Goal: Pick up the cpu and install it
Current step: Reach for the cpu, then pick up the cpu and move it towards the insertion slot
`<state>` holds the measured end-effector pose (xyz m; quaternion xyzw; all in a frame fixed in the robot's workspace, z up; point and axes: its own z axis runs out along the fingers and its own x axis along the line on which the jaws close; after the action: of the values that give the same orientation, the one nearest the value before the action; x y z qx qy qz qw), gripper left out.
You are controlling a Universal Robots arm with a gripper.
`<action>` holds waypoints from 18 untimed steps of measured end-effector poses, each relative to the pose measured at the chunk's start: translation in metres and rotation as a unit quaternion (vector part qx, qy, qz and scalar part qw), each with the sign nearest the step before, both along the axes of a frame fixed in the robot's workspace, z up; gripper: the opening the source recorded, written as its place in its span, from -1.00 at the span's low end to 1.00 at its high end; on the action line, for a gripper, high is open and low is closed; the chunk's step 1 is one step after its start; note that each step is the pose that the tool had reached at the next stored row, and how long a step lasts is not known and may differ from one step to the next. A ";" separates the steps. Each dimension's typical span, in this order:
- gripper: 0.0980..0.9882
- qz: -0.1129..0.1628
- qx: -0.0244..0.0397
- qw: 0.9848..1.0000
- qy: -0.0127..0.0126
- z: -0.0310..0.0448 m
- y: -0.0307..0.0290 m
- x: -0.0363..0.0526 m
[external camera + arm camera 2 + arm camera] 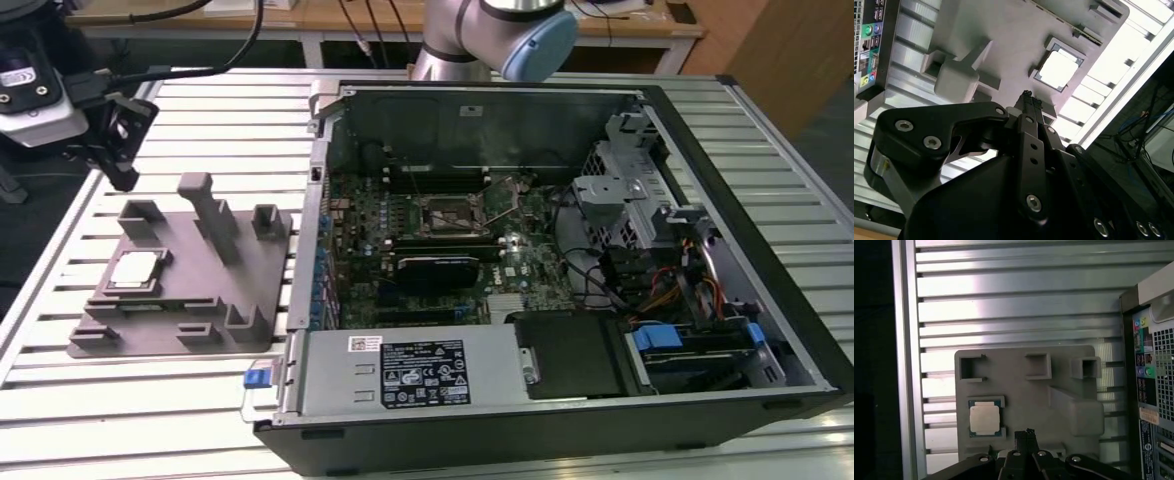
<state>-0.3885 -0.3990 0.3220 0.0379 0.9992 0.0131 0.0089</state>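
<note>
The pick-up step looks to be in hand: the claw (1026, 432) hangs empty, fingers together, above the grey holder (1064, 390). The cpu (985, 419) lies flat in its recess below the claw, slightly to one side of the tips. Grasping it calls for parting the fingers and centring over it. Farther off, the open computer (534, 250) sits on the tabletop (200, 110).

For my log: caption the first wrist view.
Black tool by grey plastic holder tray, silver-topped square cpu in its recess.

Slatted metal table (227, 115): grey holder tray (187, 292) toward exterior view's left, open computer case (561, 435) beside.
</note>
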 end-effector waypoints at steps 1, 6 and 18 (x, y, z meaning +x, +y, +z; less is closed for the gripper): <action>-0.98 0.000 0.000 1.000 0.000 -0.0013 0.0000 -0.0005; -0.98 0.000 0.000 1.000 0.003 -0.0082 0.0000 -0.0029; -0.98 0.000 0.000 1.000 0.004 -0.0138 -0.0001 -0.0053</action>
<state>-0.3938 -0.3990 0.3083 0.0380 0.9992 0.0130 0.0046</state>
